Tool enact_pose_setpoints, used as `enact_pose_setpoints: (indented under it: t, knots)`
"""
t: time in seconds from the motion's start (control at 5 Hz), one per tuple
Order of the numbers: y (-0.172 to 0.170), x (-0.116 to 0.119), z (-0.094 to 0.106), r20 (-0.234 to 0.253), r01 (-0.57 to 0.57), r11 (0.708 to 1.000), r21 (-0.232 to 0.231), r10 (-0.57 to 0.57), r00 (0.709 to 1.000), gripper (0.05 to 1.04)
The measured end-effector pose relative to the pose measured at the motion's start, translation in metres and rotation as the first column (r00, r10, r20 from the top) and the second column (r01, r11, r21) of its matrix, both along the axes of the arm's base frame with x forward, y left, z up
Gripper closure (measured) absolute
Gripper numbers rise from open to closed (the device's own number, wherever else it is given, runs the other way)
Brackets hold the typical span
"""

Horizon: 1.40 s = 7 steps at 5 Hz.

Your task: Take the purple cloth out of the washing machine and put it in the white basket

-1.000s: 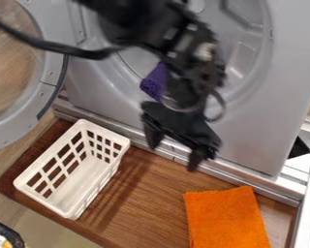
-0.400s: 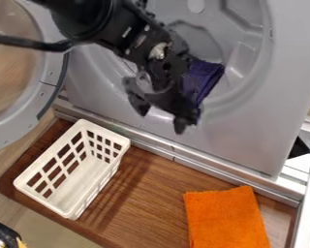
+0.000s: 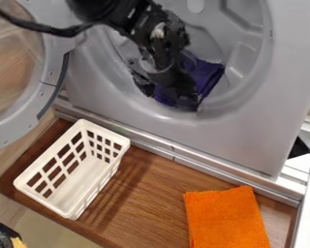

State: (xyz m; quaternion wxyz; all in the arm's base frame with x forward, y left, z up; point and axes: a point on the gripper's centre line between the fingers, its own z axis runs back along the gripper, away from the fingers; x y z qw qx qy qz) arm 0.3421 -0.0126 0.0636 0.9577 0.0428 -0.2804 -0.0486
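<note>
Inside the washing machine's [image 3: 255, 121] round opening, the black gripper [image 3: 168, 99] is over the purple cloth [image 3: 208, 73], its two fingers spread apart. The cloth lies bunched in the lower part of the drum. Part of it shows to the right of the gripper and another part between the fingers; the rest is hidden behind the gripper. At lower left, the white basket [image 3: 86, 180] stands upright on the brown wooden board, with nothing in it.
An orange cloth [image 3: 225, 218] lies on the wooden board [image 3: 145, 193] at lower right. The machine's round door [image 3: 49, 80] hangs open at the left. A metal ledge [image 3: 203, 162] runs between machine and board. A dark object with yellow [image 3: 4, 235] is at the bottom left corner.
The gripper has moved up and left from in front of the machine's lower edge into the opening, over the purple cloth. More of the cloth shows than at first.
</note>
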Motion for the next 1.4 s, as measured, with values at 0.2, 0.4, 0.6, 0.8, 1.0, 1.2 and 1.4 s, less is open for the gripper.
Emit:
enact_pose_setpoints:
  t: [0.2,0.4,0.6,0.8,1.0,1.2,1.4]
  knots:
    - [0.011,0.020,-0.008,0.012,-0.004,1.000,-0.027,0.005,1.000,0.133]
    - [0.012,0.033,-0.016,0.022,-0.015,0.998,-0.057,0.016,1.000,0.346]
    - [0.013,0.038,-0.018,0.026,-0.042,0.997,-0.057,0.044,0.999,0.614]
    - [0.008,0.035,-0.019,0.015,-0.046,0.997,-0.057,0.047,0.999,0.816]
    - [0.003,0.029,-0.022,-0.001,-0.039,0.998,-0.052,0.039,0.999,0.942]
    - [0.001,0.022,-0.021,-0.048,-0.033,0.999,-0.030,0.031,0.998,0.999]
    - [-0.001,0.002,-0.005,-0.060,-0.023,1.000,0.001,0.023,0.998,1.001]
